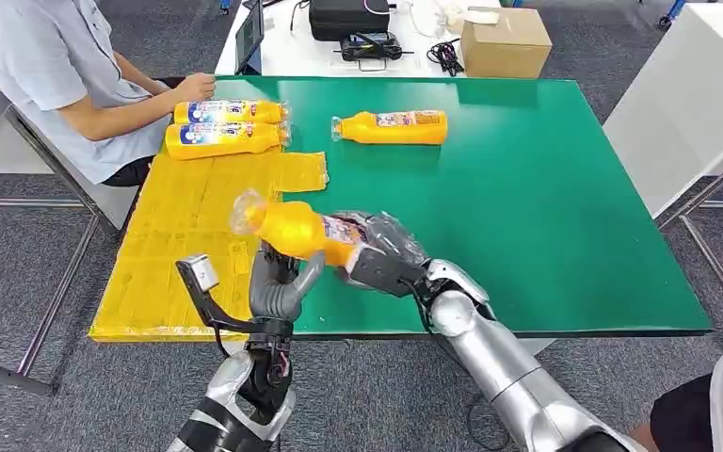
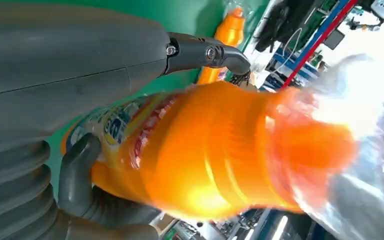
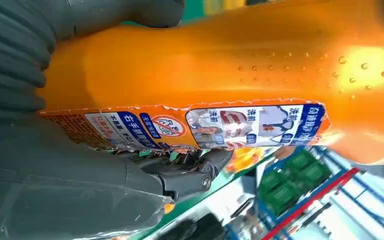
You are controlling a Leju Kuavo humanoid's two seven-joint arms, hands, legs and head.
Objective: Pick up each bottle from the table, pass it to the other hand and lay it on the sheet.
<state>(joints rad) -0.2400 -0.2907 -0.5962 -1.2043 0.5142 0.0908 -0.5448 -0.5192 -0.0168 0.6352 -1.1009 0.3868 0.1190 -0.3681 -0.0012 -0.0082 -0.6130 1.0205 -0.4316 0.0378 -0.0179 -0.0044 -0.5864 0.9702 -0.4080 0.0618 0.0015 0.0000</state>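
- Holding an orange bottle point(image 1: 294, 229) in mid-air at lower centre of the head view, both hands grip it: right hand point(image 1: 383, 252) wrapped round the labelled base, left hand point(image 1: 281, 282) cupping the middle from below, apparently for the hand-over.
- Bottle lies tilted, clear-wrapped cap toward the yellow sheet point(image 1: 188, 235).
- Two bottles point(image 1: 226, 127) already rest on the sheet; one more bottle point(image 1: 391, 126) waits on the green surface point(image 1: 546, 207).

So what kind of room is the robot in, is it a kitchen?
Probably not a kitchen; more likely a robot test lab or workshop. A green work table stands on grey carpet, a person sits beside it, and a white bench behind holds a black equipment case, cables and a cardboard box.
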